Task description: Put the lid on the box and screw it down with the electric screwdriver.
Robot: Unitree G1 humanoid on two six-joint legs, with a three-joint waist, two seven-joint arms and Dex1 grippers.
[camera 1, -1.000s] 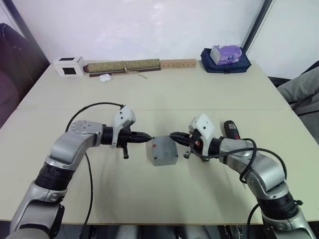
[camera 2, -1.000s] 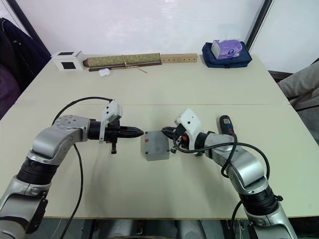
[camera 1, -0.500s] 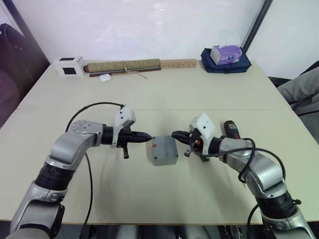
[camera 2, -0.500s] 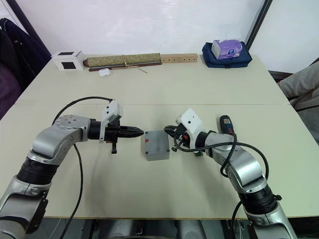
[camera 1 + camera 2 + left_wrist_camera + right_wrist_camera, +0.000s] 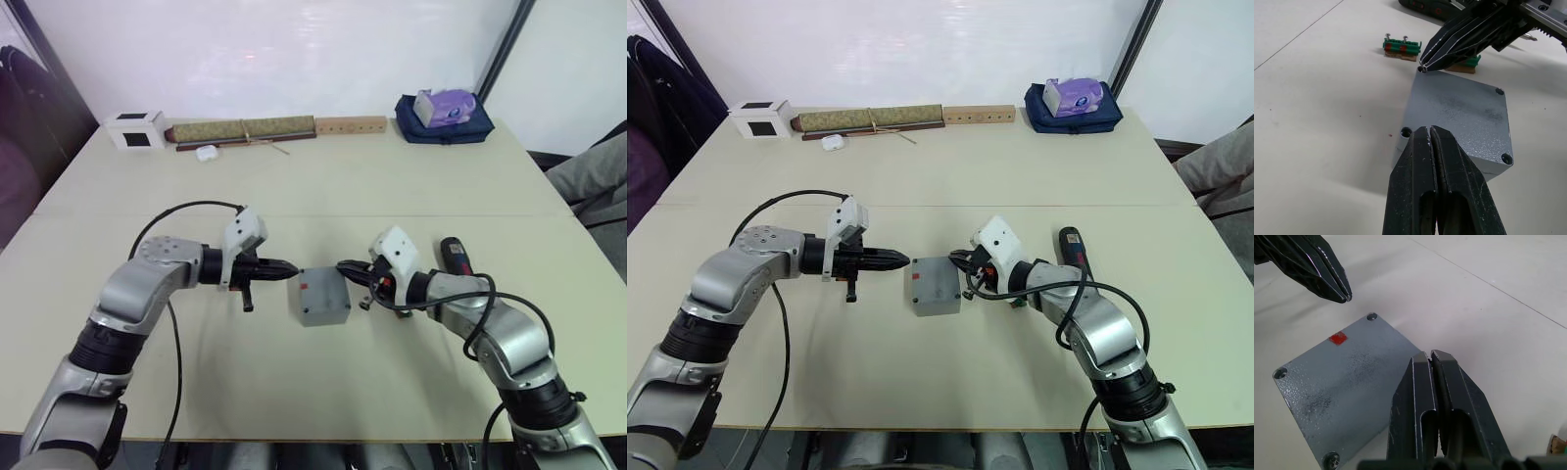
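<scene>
The lid (image 5: pixel 318 295) is already sitting on the box at mid-desk, between your two grippers. Your right gripper (image 5: pixel 345 267) is edging back in against its right corner after backing off slightly; the left gripper (image 5: pixel 286 267) is holding at the left corner. Both are pressed together, gripping nothing. You're still aligning the grey, red-marked lid; the electric screwdriver (image 5: pixel 454 258) is lying untouched to the right.

The flat grey square lid (image 5: pixel 318 292) with a small red mark was seated on the grey box (image 5: pixel 327 315), between both closed grippers' tips; the black electric screwdriver (image 5: pixel 454 258) lay beyond the right gripper (image 5: pixel 344 268).
</scene>
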